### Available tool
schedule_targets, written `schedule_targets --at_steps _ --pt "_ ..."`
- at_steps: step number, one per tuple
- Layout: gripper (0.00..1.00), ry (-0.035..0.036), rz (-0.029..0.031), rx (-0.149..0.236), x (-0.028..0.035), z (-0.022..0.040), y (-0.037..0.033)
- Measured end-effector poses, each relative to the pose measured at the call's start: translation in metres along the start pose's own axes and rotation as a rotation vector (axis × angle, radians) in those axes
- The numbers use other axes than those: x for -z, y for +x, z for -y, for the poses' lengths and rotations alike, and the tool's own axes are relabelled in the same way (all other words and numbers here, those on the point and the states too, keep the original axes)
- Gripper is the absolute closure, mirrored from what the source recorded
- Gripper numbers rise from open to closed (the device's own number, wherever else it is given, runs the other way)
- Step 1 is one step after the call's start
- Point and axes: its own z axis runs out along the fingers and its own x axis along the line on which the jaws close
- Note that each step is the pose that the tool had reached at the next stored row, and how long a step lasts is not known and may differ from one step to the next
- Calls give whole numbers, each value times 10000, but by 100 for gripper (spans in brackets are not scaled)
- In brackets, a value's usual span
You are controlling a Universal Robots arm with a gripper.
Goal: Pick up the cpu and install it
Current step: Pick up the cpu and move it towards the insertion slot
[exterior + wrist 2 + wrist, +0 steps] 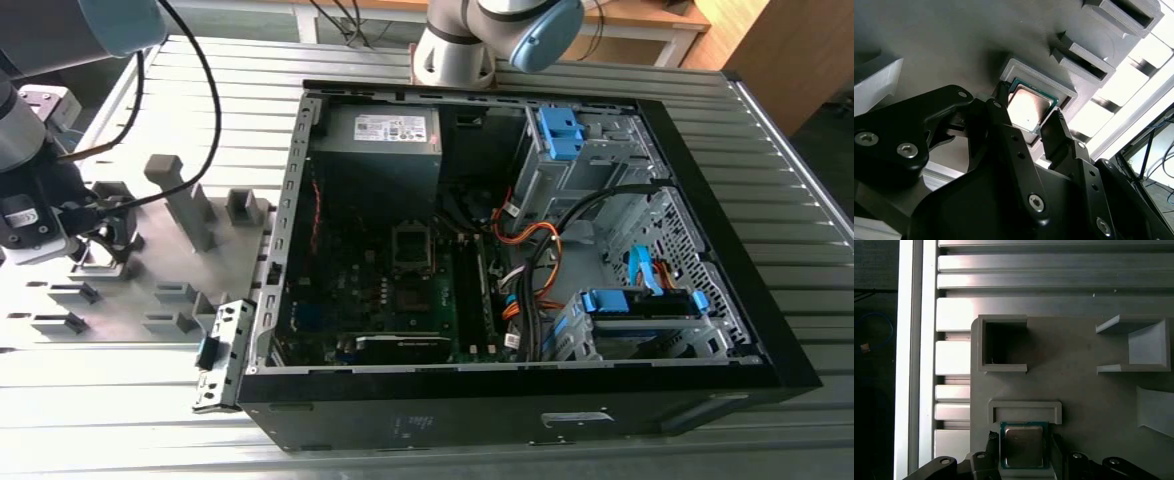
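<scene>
The cpu (1024,446) lies flat in a shallow framed seat on the grey fixture plate (1079,390), tan-grey face up. The plate rests on the ribbed table (107,400) at the exterior view's left, beside the open computer case (534,405). The claw (1028,107) is low over the plate and spread about the chip's width, one finger (999,107) close at each of two opposite edges; whether they touch it cannot be told
</scene>
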Motion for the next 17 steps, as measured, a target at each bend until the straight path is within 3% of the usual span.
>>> schedule_targets --at_steps 17 --pt "47 -26 0 19 -6 0 -2"
